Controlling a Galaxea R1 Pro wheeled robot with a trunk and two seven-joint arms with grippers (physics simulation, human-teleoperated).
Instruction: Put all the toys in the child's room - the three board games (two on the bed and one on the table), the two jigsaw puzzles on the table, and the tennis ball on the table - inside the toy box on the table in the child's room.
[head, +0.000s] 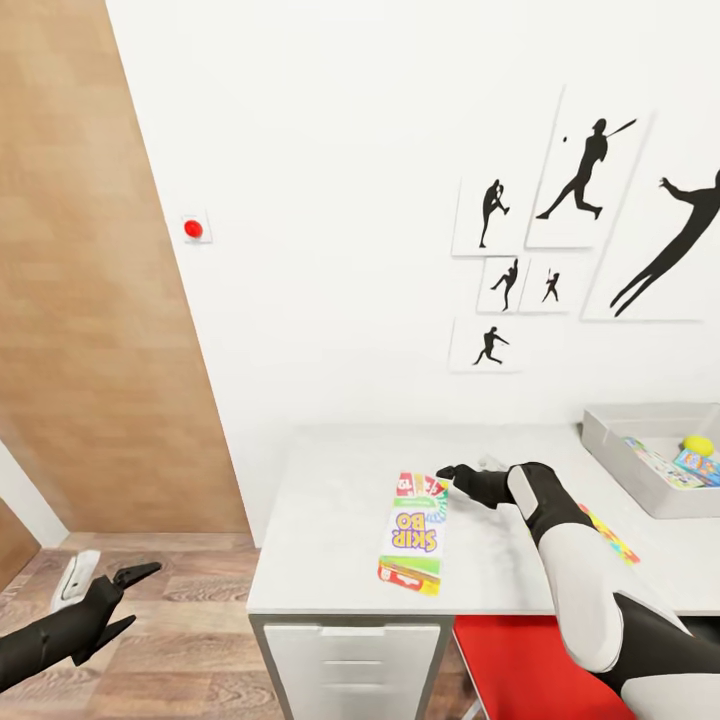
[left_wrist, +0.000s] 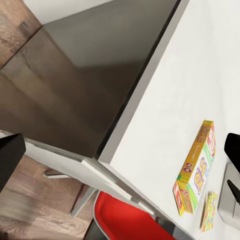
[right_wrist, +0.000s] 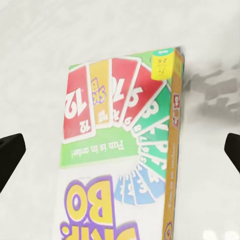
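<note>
Skip-Bo board game (head: 412, 533) flat on desk (head: 320, 520), well apart from toy box (head: 625, 455). Right pincer (head: 462, 481) spread wide, empty, at box's far end (lining up grasp, likely). Left pincer (head: 128, 590) open, idle over floor.

The Skip-Bo box (head: 413, 532) shows red, yellow, green and blue fanned cards over purple-and-yellow lettering (orange edge); the table (head: 330, 540) is pale grey; at its 5 o'clock, a red chair (head: 520, 665).
</note>
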